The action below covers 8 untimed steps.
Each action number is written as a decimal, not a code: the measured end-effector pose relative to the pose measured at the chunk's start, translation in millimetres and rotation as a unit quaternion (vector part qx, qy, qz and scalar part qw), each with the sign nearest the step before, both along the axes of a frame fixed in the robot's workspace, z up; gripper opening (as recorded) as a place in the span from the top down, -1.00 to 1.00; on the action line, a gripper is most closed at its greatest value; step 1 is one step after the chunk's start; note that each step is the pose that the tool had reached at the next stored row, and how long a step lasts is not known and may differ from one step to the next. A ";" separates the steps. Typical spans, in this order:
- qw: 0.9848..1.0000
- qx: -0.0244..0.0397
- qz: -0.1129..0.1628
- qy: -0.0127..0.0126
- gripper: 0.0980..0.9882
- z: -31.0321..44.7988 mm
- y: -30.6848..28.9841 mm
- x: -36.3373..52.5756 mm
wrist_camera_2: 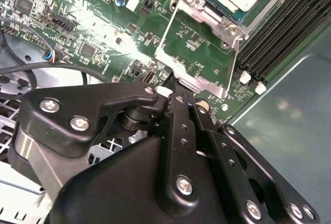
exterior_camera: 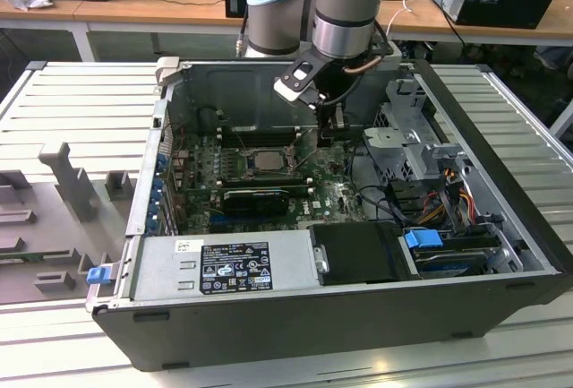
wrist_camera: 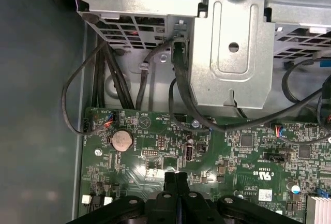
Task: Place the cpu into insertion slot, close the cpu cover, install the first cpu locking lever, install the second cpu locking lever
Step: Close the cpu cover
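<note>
Pincer [exterior_camera: 329,130], fingers [wrist_camera: 169,180] pressed tog. w/ nothing between, hangs at upper centre of the exterior view, w/ 1 cpu [exterior_camera: 266,160] seated on the motherboard [exterior_camera: 336,193] at frame centre, lower and toward the exterior view's left of it, and 1 cpu cover [wrist_camera_2: 187,74] flipped open, edge just beside the tips.

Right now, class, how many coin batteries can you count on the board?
1. The coin battery sits on the board near its corner, close to the black cables. The hand covers part of the board, so others may be hidden.
</note>
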<state>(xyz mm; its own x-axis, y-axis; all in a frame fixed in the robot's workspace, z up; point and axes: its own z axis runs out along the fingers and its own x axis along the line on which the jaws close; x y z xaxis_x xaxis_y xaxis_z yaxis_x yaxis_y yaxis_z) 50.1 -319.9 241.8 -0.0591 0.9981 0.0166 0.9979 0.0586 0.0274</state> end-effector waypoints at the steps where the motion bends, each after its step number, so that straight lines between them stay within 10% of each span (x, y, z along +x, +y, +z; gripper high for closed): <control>1: 1.000 0.000 0.000 0.000 0.98 0.0 0.0 -0.5; 8: 1.000 0.000 0.000 0.000 0.98 0.0 0.0 -5.5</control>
